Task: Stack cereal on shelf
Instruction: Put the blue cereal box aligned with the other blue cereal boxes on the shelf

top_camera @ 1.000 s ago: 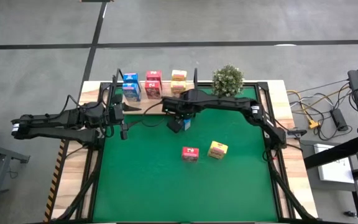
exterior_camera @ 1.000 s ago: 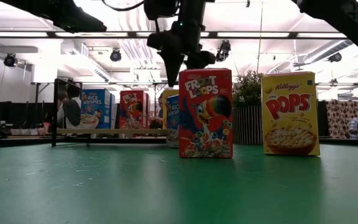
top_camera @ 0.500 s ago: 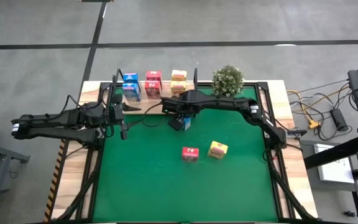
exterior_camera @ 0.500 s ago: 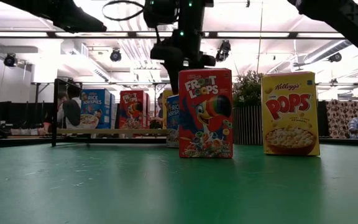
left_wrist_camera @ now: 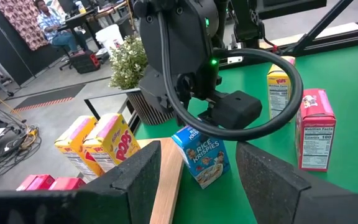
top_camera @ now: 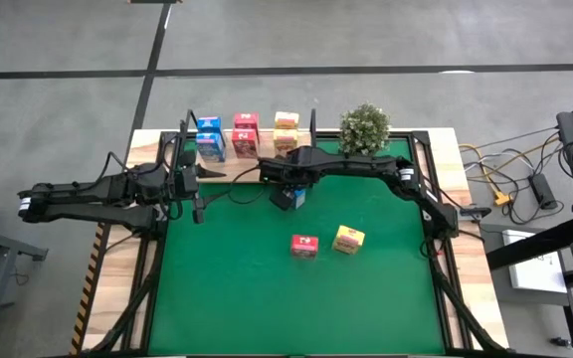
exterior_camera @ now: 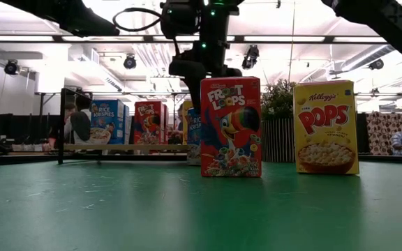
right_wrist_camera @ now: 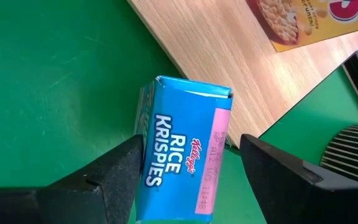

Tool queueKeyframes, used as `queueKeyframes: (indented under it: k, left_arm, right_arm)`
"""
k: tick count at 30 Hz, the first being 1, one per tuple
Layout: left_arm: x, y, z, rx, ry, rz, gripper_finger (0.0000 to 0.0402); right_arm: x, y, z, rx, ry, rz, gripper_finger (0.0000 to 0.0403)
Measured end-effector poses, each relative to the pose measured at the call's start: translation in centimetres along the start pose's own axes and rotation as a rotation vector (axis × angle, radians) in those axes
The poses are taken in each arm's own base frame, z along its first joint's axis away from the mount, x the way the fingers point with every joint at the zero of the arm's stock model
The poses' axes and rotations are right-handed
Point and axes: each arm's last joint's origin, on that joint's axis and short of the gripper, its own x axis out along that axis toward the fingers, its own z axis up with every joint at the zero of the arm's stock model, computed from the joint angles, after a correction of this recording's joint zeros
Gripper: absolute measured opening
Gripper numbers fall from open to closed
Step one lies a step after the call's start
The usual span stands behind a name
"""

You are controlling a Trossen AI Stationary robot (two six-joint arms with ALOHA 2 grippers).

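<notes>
- Standing upright on the green mat (top_camera: 267,288) beside the shelf (right_wrist_camera: 229,74), a blue Rice Krispies box (right_wrist_camera: 182,152) sits between the spread, non-touching fingers (right_wrist_camera: 114,180) of the right gripper (top_camera: 288,195).
- Readable labels: "Froot Loops" box (exterior_camera: 230,127), "Kellogg's Pops" box (exterior_camera: 326,127).
- Left gripper (top_camera: 195,191) waits open near the shelf's left end.
- Blue box mostly hidden in low view.

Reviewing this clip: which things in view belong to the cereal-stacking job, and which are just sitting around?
Part of the job:
- blue Rice Krispies box, between the right pincer fingers
- Froot Loops box and Pops box on the mat
- boxes already on the shelf

Just lying about:
- potted plant
- green mat
- left pincer, idle, open, near the shelf's end
</notes>
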Motion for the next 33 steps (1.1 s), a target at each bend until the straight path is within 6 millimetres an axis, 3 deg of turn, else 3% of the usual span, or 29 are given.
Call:
queueKeyframes:
  k: [11, 27, 33]
  left_arm:
    - [0.0, 0.0, 0.0, 0.0, 0.0, 0.001, 0.0192]
    - [0.0, 0.0, 0.0, 0.0, -0.001, 0.003, 0.0192]
    - [0.0, 0.0, 0.0, 0.0, -0.001, 0.003, 0.0192]
  right_arm:
    - [1.2, 0.4, -0.3, -0.001, 0.017, 0.033, 0.0253]
    - [1.1, 0.4, -0.2, -0.005, 0.016, 0.044, 0.025]
    - [1.1, 0.4, -0.2, -0.009, 0.015, 0.046, 0.0211]
